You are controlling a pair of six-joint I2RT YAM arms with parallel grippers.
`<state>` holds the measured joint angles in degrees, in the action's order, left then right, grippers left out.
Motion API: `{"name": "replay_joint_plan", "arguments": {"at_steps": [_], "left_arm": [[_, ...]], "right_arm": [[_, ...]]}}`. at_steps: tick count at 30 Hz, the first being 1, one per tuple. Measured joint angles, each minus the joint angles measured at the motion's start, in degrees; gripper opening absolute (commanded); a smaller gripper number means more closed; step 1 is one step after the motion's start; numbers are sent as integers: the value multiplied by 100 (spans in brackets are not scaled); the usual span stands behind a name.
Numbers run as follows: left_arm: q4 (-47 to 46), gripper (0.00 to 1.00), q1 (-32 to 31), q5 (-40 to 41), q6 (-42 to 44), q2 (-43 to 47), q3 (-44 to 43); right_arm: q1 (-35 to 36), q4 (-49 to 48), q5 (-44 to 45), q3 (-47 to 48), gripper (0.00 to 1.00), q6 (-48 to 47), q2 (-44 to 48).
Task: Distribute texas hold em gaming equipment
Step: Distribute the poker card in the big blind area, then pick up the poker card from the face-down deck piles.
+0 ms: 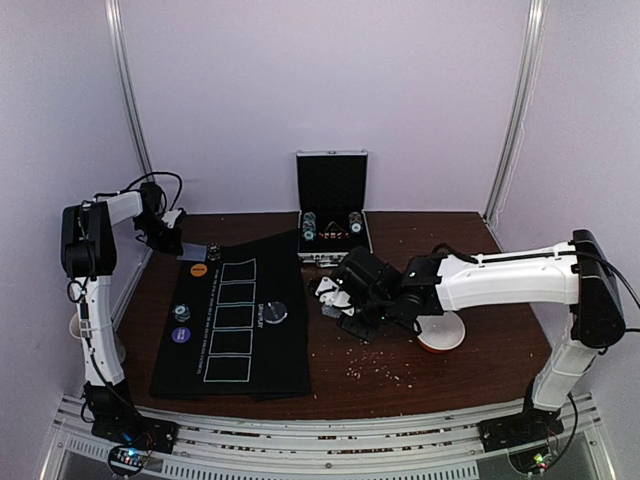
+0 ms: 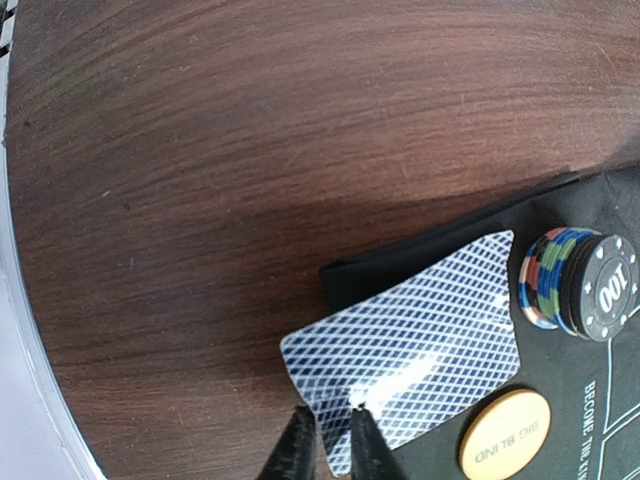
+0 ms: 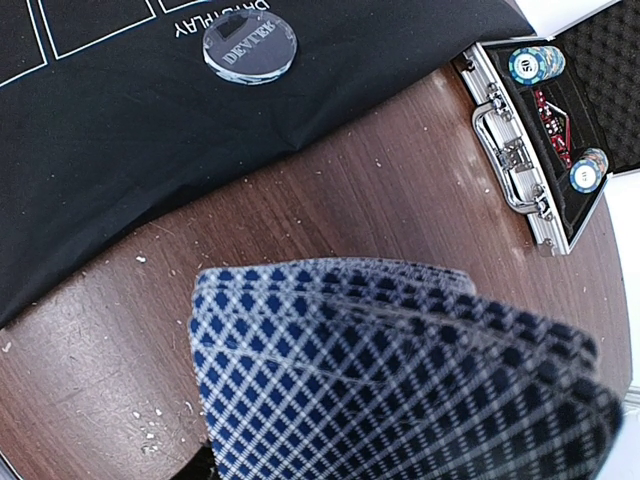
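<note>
Blue-latticed playing card lies across a corner edge of the black felt mat onto bare brown wooden tabletop. The left claw sits nearly closed at its rim, grip unclear. The right claw pinches a fanned blue-checked deck above open wood.

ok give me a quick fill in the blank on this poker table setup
1. The orange button reads big ____.
2. The black chip at the end of the stack is marked ____.
3. The clear button on the black mat reads ____.
4. The card beside that stack lies face ____.

Missing words: blind; 100; dealer; down
</note>
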<state>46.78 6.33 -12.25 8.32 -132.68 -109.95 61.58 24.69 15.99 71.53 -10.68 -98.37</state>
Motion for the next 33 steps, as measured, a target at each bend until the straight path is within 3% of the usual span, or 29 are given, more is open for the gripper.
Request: {"name": "replay_joint_plan", "arguments": {"at_steps": [8, 13, 16, 20, 22, 26, 30, 33], "left_arm": [[-39, 39, 0, 92, -70, 0, 0], [-46, 41, 0, 212, -308, 125, 33], [-179, 46, -13, 223, -654, 660, 341], [-455, 58, -223, 76, -1071, 2179, 1126], [-601, 64, -588, -105, -1152, 2957, 1375], [-1193, 72, -2065, -999, -1276, 4168, 2074], [-1725, 75, -3178, -2135, -1515, 4350, 3104], [-2291, 76, -3344, -2859, -1902, 4275, 3932]], "right_arm": [[0, 2, 0, -42, 47, 15, 0], [-2, 2, 2, -44, 47, 15, 13], [0, 4, 2, -44, 47, 15, 33], [0, 0, 4, -42, 47, 13, 94], [0, -9, 2, -42, 47, 13, 140], [0, -155, -7, -37, 47, 7, 247], [0, -323, -96, -7, 47, -7, 313], [0, -457, -199, 22, 47, -4, 356]]}}
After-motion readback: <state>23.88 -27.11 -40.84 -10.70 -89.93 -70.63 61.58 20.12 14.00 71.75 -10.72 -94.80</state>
